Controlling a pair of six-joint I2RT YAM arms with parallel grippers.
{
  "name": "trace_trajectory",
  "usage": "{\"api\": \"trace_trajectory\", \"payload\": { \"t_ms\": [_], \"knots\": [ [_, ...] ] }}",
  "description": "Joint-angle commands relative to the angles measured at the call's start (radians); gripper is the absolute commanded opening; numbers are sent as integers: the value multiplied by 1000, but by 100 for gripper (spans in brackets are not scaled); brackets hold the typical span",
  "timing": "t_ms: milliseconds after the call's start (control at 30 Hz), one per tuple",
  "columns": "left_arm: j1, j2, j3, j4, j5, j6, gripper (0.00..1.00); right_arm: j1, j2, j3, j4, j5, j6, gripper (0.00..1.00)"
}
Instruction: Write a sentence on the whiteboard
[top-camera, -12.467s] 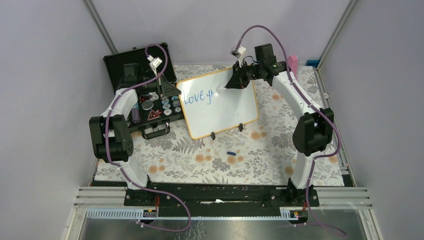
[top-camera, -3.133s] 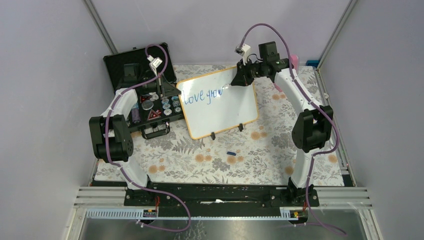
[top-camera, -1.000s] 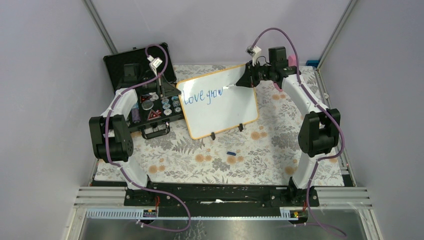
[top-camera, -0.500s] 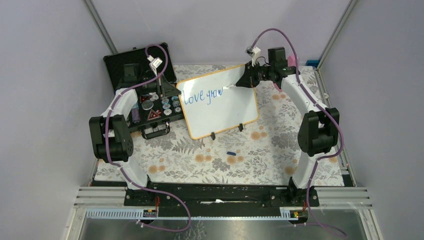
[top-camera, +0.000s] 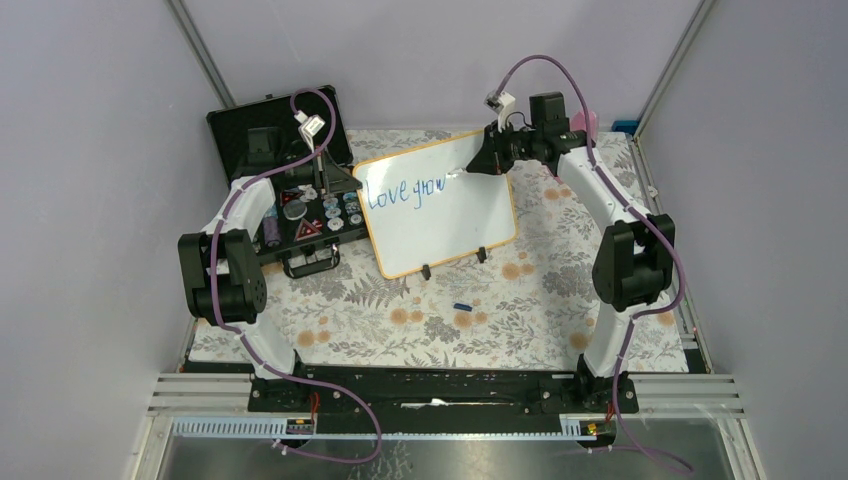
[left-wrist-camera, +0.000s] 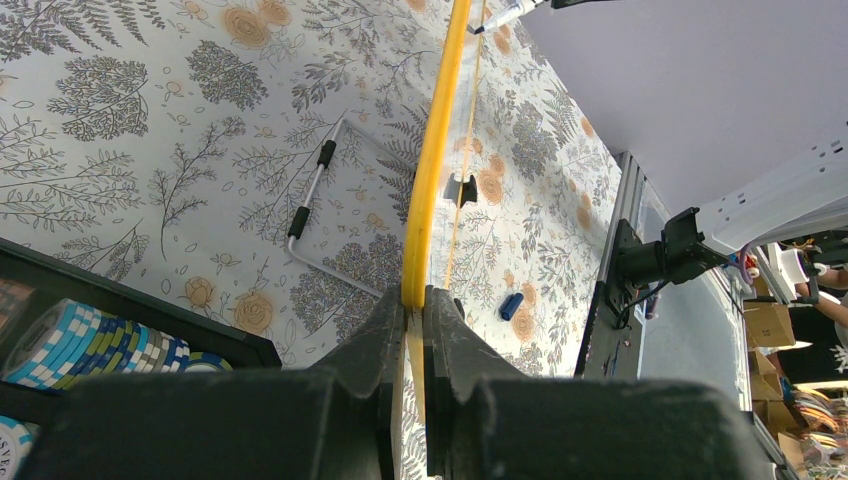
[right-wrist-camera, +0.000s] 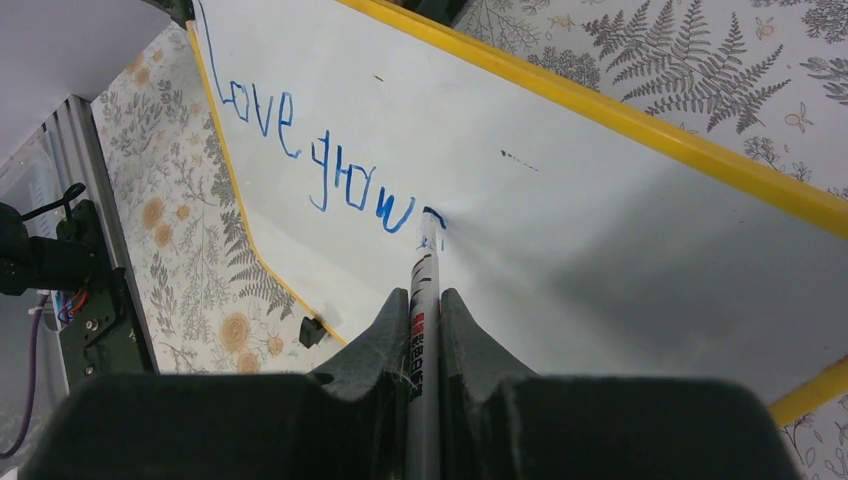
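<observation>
Fingers of my right gripper (right-wrist-camera: 425, 300) are squeezing a whiteboard marker (right-wrist-camera: 427, 255). The jaws are closed on its barrel, which is running straight out from between my fingertips. The blue tip is touching the whiteboard (right-wrist-camera: 620, 240) just ahead of them. My left gripper (left-wrist-camera: 413, 298) is pinching the board's orange-yellow rim, jaws closed on the edge. I am bracing the board with that hand while the other one is writing. Just to the left of those left fingers, stacked poker chips (left-wrist-camera: 90, 335) are sitting inside the black case (left-wrist-camera: 120, 290).

Moving outward from the marker tip, the sentence (right-wrist-camera: 310, 150) is showing up and to the left of my right fingertips. It is reading "Love grow" in blue, and the tip is resting right after the "w", where a small fresh mark is beginning. No full stop is showing. I am judging that two words are about done and that the line is not finished. The white surface below and to the right of the writing is bare, which is leaving room for more words.

Farther out beyond my left fingers, a small blue cap (left-wrist-camera: 510, 305) is lying on the floral mat (left-wrist-camera: 150, 150), well apart from the board's rim. I am guessing it belongs to the marker.
</observation>
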Motion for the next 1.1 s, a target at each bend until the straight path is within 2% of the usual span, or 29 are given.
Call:
{"api": "trace_trajectory", "payload": {
  "t_ms": [0,1067],
  "knots": [
    [-17,-42,18,-2,-12,56,0,20,10,38,6,7,-18,0],
    [-17,-42,21,-8,-15,60,0,-3,-30,-31,-32,30,-76,0]
  ]
}}
